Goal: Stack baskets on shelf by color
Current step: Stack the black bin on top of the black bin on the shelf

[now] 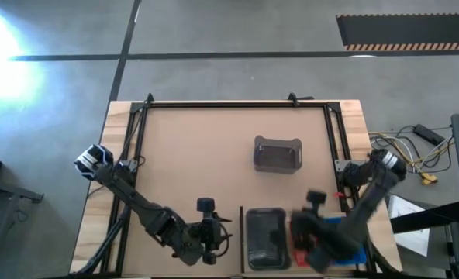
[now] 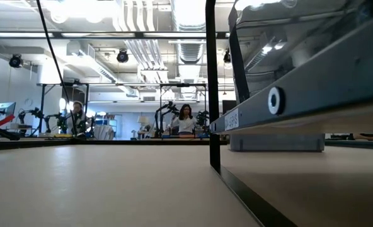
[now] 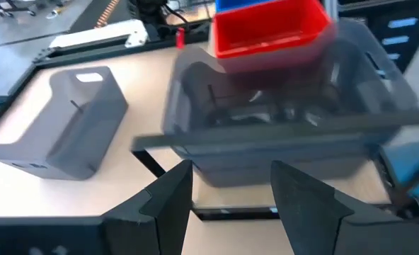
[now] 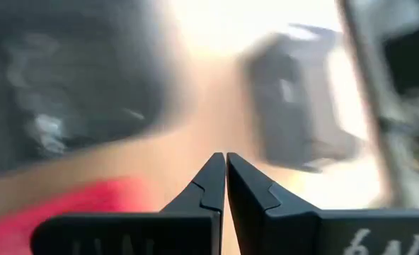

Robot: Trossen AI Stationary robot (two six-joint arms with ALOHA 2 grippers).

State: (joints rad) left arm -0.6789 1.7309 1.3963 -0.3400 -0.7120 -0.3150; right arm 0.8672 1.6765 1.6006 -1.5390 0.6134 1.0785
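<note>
Plainly, our main worry is a knock. Our left gripper [image 1: 211,249] hangs just beside the dark divider [image 1: 241,236], on the side away from the grey basket [image 1: 265,238], its jaws spread and holding nothing, aimed at that basket across the divider. Driven straight on, we judge the jaws would catch the divider or shove the basket instead of straddling its wall. Just past the grey basket from the divider sit the red basket [image 1: 301,232] and the blue basket [image 1: 343,232], with our right gripper [image 1: 316,218] over them, jaws pressed shut and empty; both arms crowd the same bench edge, so they could collide. A second grey basket [image 1: 277,153] stands upright mid-bench, well apart from the divider; its walls may slip from a pinch.
</note>
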